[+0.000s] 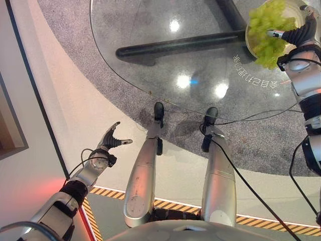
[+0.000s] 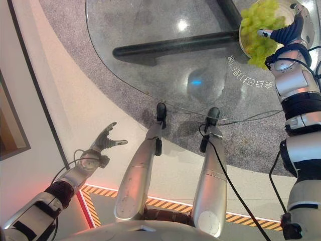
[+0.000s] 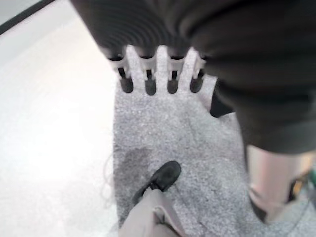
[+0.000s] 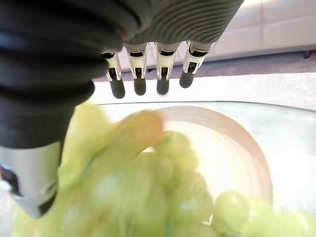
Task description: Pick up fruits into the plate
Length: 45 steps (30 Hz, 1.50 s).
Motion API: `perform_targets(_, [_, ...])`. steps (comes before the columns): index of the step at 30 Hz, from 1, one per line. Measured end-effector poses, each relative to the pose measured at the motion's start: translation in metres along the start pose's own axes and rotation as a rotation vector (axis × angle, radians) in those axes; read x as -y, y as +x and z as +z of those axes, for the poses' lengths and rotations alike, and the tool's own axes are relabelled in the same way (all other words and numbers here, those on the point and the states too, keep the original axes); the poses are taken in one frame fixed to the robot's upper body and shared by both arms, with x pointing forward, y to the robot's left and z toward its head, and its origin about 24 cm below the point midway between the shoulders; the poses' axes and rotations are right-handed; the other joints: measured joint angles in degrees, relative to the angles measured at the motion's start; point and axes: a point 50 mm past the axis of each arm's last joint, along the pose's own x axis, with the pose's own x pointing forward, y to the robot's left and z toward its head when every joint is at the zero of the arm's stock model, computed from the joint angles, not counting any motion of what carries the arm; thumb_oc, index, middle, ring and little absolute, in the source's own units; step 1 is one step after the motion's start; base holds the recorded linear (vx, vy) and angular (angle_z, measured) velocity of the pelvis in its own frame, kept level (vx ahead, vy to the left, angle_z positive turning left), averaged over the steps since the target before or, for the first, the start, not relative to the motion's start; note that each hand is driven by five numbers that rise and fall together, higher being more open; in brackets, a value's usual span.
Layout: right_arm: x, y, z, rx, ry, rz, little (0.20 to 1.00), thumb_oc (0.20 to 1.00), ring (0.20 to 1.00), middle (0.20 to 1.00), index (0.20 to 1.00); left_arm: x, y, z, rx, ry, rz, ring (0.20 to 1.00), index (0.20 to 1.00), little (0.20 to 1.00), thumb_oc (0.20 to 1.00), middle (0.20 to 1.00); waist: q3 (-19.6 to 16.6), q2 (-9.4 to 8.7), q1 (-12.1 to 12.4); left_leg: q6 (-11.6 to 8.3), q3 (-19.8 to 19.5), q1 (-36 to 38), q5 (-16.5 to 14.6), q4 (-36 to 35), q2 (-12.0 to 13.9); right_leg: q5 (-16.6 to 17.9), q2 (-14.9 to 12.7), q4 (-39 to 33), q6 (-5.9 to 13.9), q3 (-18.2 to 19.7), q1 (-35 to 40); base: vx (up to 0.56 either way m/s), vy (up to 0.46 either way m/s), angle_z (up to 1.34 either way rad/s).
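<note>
Grapes: 1 big bunch of green grapes, at the far right of the glass table, lying over the plate; part of the bunch hangs past the plate's near rim, over the glass. In the right wrist view the grapes sit very close to the camera, with the plate's pale inside showing behind them.

Plate: round, pale, with a light rim, standing on the glass top near its right edge. In the head views the plate is partly covered by the bunch.

Right hand: reaches in from the right, over the plate's right side, right next to the grapes. Its fingers point out straight in a row above the bunch, not wrapped round anything, so the hand reads as released. Whether the thumb touches the grapes I cannot tell.

Left hand: low at the robot's left side, over the pale floor, well apart from the table. Its fingers are straight and relaxed, thumb spread to the side; it grasps nothing.

Table: clear glass top on a dark tube base; grey carpet shows through it, and ceiling lights glare on the glass.

Floor: pale curved band beside the carpet, with a yellow-and-black striped strip nearer the robot.
</note>
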Motion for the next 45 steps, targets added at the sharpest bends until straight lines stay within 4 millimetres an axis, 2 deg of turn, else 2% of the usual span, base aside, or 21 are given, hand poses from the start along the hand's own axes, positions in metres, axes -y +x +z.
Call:
perform_targets(11, [0.001, 0.0, 0.0, 0.001, 0.001, -0.015, 1.0, 1.0, 1.0, 1.0, 1.0, 0.0, 0.0, 0.0, -0.001, 0.0, 0.0, 1.0, 1.0, 1.0, 1.0, 1.0, 0.0, 0.0, 0.1, -0.05, 0.3, 0.0, -0.1, 0.2, 0.0, 0.2, 0.1, -0.1, -0.12, 0.2, 0.0, 0.0, 0.007, 0.0])
perform_targets(17, [0.001, -0.004, 0.007, 0.044, 0.034, -0.036, 1.0, 1.0, 1.0, 1.0, 1.0, 0.0, 0.0, -0.001, -0.003, -0.002, -0.001, 1.0, 1.0, 1.0, 1.0, 1.0, 0.0, 0.0, 0.1, 0.2, 0.6, 1.0, -0.7, 1.1, 0.0, 0.3, 0.3, -0.3, -0.13, 0.7, 1.5, -0.01, 0.042, -0.02])
perform_targets(24, [-0.011, -0.023, -0.012, 0.051, 0.084, -0.031, 1.0, 1.0, 1.0, 1.0, 1.0, 0.003, -0.002, -0.005, -0.021, -0.01, -0.018, 1.0, 1.0, 1.0, 1.0, 1.0, 0.0, -0.01, -0.8, 0.68, 0.6, 6.8, -1.9, 0.9, 0.2, 0.6, 0.7, -3.4, 0.17, 0.7, 8.7, 0.0, 0.058, -0.02])
perform_targets(29, [-0.025, -0.042, -0.041, -0.007, 0.145, 0.002, 1.0, 1.0, 1.0, 1.0, 1.0, 0.005, -0.002, -0.017, -0.09, -0.049, -0.014, 1.0, 1.0, 1.0, 1.0, 1.0, 0.0, -0.1, -2.4, 1.15, 1.2, 12.2, -2.6, -0.4, 0.7, 2.0, 1.3, -7.9, 0.87, 0.4, 15.6, -0.01, 0.088, -0.07])
perform_targets(32, [-0.039, -0.059, -0.059, -0.047, 0.195, 0.039, 1.0, 1.0, 1.0, 1.0, 1.0, 0.005, -0.004, -0.026, -0.13, -0.072, -0.003, 1.0, 1.0, 1.0, 1.0, 1.0, 0.0, -0.28, -2.9, 1.19, 1.2, 16.4, -2.7, -2.0, 1.2, 2.8, 1.8, -10.7, 1.02, -0.4, 20.5, 0.03, 0.057, 0.0])
perform_targets(33, [-0.048, -0.076, -0.075, -0.08, 0.23, 0.07, 1.0, 1.0, 1.0, 1.0, 1.0, 0.008, -0.005, -0.031, -0.155, -0.086, -0.014, 1.0, 1.0, 1.0, 1.0, 1.0, 0.0, -0.54, -3.5, 1.2, 1.1, 19.6, -2.8, -3.4, 1.4, 2.9, 2.0, -12.5, 1.13, -0.9, 24.2, 0.03, 0.074, 0.05])
perform_targets(35, [-0.063, -0.095, -0.091, -0.124, 0.243, 0.114, 1.0, 1.0, 1.0, 1.0, 1.0, 0.012, -0.01, -0.039, -0.183, -0.093, -0.025, 1.0, 1.0, 1.0, 1.0, 1.0, 0.0, -1.39, -4.1, 1.19, 1.4, 23.3, -2.9, -4.8, 1.6, 3.0, 2.3, -14.7, 1.26, -1.0, 28.1, 0.06, 0.066, -0.03])
perform_targets(36, [-0.066, -0.1, -0.094, -0.135, 0.245, 0.125, 1.0, 1.0, 1.0, 1.0, 1.0, 0.013, -0.012, -0.04, -0.188, -0.094, -0.03, 1.0, 1.0, 1.0, 1.0, 1.0, -0.1, -1.58, -4.2, 1.18, 1.4, 23.9, -2.9, -5.1, 1.7, 3.1, 2.4, -15.2, 1.38, -1.1, 28.8, 0.09, 0.075, -0.03])
perform_targets(40, [-0.089, -0.137, -0.121, -0.231, 0.316, 0.214, 1.0, 1.0, 1.0, 1.0, 1.0, 0.022, -0.023, -0.057, -0.26, -0.143, -0.063, 1.0, 1.0, 1.0, 1.0, 1.0, -1.0, -2.76, -5.1, 1.09, 1.5, 30.0, -3.0, -8.3, 2.5, 3.9, 3.2, -20.2, 1.7, -2.1, 36.0, 0.12, 0.062, 0.02])
perform_targets(44, [-0.124, -0.209, -0.158, -0.433, 0.422, 0.397, 1.0, 1.0, 1.0, 1.0, 1.0, 0.04, -0.058, -0.095, -0.411, -0.173, -0.124, 1.0, 1.0, 1.0, 1.0, 1.0, -8.9, -6.5, -5.3, 0.8, 1.5, 35.4, -2.9, -12.3, 3.0, 4.9, 4.1, -26.2, 1.82, -2.9, 42.4, 0.15, 0.063, 0.01])
perform_targets(45, [-0.126, -0.218, -0.163, -0.46, 0.432, 0.413, 1.0, 1.0, 1.0, 1.0, 1.0, 0.043, -0.062, -0.098, -0.425, -0.179, -0.13, 1.0, 1.0, 1.0, 1.0, 1.0, -10.2, -6.77, -5.3, 0.78, 1.5, 35.6, -3.0, -12.5, 3.0, 5.0, 4.1, -26.7, 1.87, -3.1, 42.9, 0.15, 0.065, 0.11])
